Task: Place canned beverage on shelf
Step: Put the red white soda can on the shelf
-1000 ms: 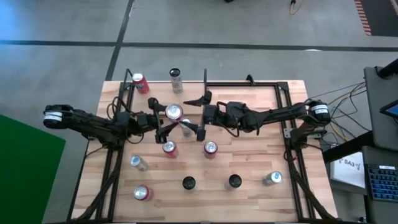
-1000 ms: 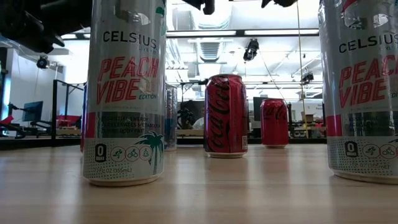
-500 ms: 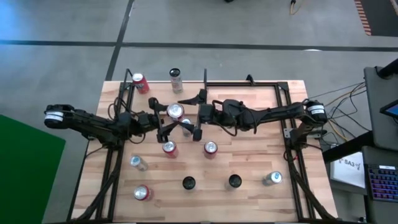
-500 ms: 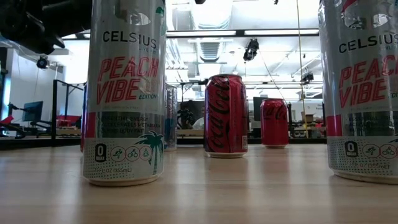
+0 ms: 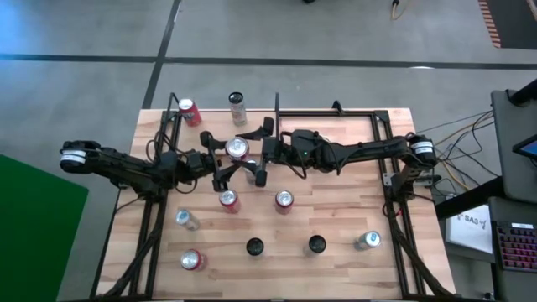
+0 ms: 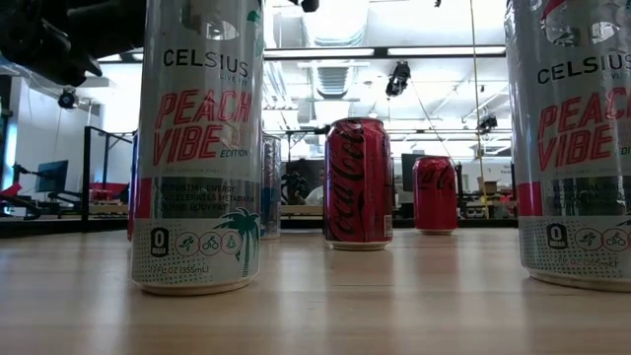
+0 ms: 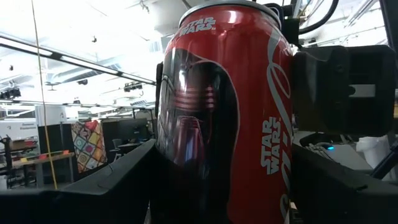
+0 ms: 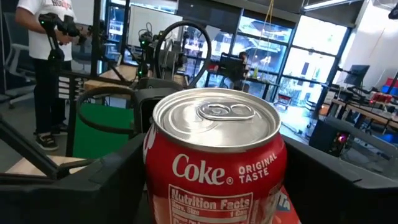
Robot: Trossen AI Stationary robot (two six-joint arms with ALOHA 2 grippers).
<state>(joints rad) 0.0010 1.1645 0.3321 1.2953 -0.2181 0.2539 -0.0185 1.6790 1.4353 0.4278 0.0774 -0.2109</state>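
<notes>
The Coke can (image 5: 237, 148) hangs above the middle of the shelf (image 5: 352, 134), between the two arms and clear of the planks. The left gripper (image 5: 228, 156) is clenched on it from the left side; in the left wrist view the red can stands upright, filling the space between the two dark fingers. The right gripper (image 5: 255, 153) reaches in from the opposite side with a finger on either flank of the same can, but I cannot tell whether those fingers are pressing on it.

Just in front of the arms two red cans (image 5: 228, 200) (image 5: 284, 200) stand on the wood. Nearer the front edge stand a slim silver can (image 5: 185, 220), another red can (image 5: 191, 260), two dark-topped cans (image 5: 254, 247) (image 5: 316, 244) and a silver-blue can (image 5: 367, 241).

At the back stand a red can (image 5: 188, 111) and a tall can (image 5: 237, 107), near the black upright rod (image 5: 276, 105).

Beyond the table a person in a white shirt (image 8: 43, 62) stands in the room.
</notes>
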